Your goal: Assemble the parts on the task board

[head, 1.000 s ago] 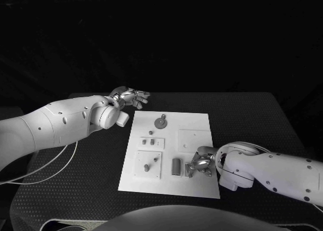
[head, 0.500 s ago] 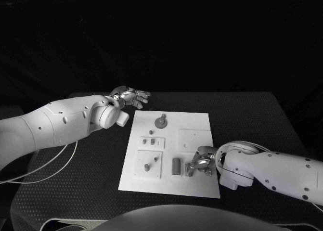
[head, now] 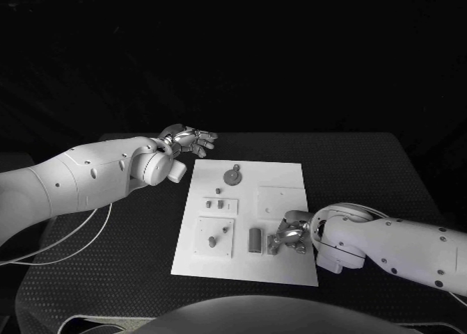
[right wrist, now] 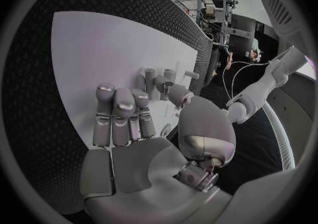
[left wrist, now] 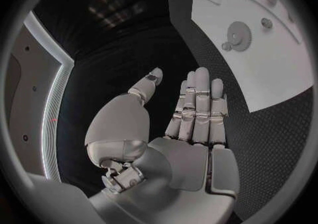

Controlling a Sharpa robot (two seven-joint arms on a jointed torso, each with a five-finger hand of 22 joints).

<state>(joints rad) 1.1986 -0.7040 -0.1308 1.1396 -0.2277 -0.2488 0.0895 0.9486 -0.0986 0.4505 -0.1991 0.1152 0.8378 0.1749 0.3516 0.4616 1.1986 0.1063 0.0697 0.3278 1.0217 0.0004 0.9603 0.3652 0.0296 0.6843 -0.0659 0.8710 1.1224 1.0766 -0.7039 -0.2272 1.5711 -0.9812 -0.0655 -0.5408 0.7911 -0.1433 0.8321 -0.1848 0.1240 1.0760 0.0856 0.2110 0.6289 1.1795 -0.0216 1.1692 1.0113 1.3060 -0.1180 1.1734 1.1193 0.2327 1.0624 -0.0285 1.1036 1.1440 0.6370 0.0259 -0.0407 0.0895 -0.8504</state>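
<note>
**A:** Head view: where does the assembly stand?

**B:** Midway, by the look of it. The board [head: 248, 221] lies in the middle of the worktop [head: 374, 174]. A gear [head: 232, 177] sits at its far end, small pegs [head: 219, 204] stand in a block at its middle left, and a pin [head: 212, 242] stands on the near-left plate. A dark cylinder [head: 254, 240] stands just beside the right robot hand [head: 290, 235], which hovers over the board's near right. Whether each part is fully seated is too small to tell.

**A:** And the left robot hand?

**B:** The left robot hand [head: 189, 140] hovers off the board's far-left corner, fingers loosely apart and holding nothing.

**A:** Left wrist view?

**B:** Same hand [left wrist: 179, 128], palm bare, fingers straight and side by side, thumb apart. Beyond it lies the board [left wrist: 278, 65] with the gear [left wrist: 238, 36] flat on it and a small round part [left wrist: 266, 23] near it.

**A:** Right wrist view?

**B:** The right hand [right wrist: 142, 134] reaches over the board [right wrist: 99, 49], fingers curled near several upright pegs [right wrist: 159, 81]. The thumb lies close by those pegs; whether it pinches one I cannot tell.

**A:** What remains?

**B:** My judgement: the work near the right hand is unfinished, and the parts by it likely still need setting.
</note>
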